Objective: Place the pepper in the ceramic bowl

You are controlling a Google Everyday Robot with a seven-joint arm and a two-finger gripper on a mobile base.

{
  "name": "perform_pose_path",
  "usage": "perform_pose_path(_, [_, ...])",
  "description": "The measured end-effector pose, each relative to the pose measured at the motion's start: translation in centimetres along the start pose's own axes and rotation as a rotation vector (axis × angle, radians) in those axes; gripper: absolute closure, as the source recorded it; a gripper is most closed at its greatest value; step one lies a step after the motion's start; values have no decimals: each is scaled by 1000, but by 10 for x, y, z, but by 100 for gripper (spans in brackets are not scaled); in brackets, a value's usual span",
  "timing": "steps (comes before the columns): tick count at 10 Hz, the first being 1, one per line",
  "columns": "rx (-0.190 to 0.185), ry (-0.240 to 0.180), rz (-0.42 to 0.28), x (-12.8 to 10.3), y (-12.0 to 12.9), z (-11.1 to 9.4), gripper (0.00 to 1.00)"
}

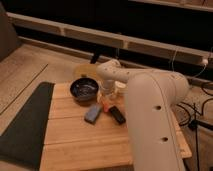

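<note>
The ceramic bowl [84, 90] is round, glossy and dark, and stands at the back left of the wooden table [75, 137]. The pepper [105, 105] is a small orange-red sliver lying on the wood just right of the bowl, between a blue-grey block [92, 113] and a black oblong bar [117, 115]. My gripper [106, 96] hangs from the white arm directly over the pepper's far end, close to the bowl's right rim. Its tips blend with the pepper, and I cannot tell whether they touch.
A pale yellowish round object [85, 69] sits behind the bowl. A dark mat [25, 122] borders the table's left side. My bulky white arm [150, 115] covers the table's right part. Cables hang at the far right [195, 107].
</note>
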Motion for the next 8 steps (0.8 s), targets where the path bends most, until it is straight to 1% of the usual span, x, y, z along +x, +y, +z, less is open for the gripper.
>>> perform_pose_path(2, [-53,8,35,-1,-2,7,35])
perform_pose_path(3, [-81,5,51,-3,-3,8,36])
perform_pose_path(4, [-103,7,60,-3,-4,9,43])
perform_pose_path(5, [-121,13,65,-2,-5,11,55])
perform_pose_path(6, [-133,18,64,-1,-5,13,65])
perform_pose_path(7, [-150,26,56,-2,0,15,77])
perform_pose_path(8, [-159,31,47,-3,2,16,87])
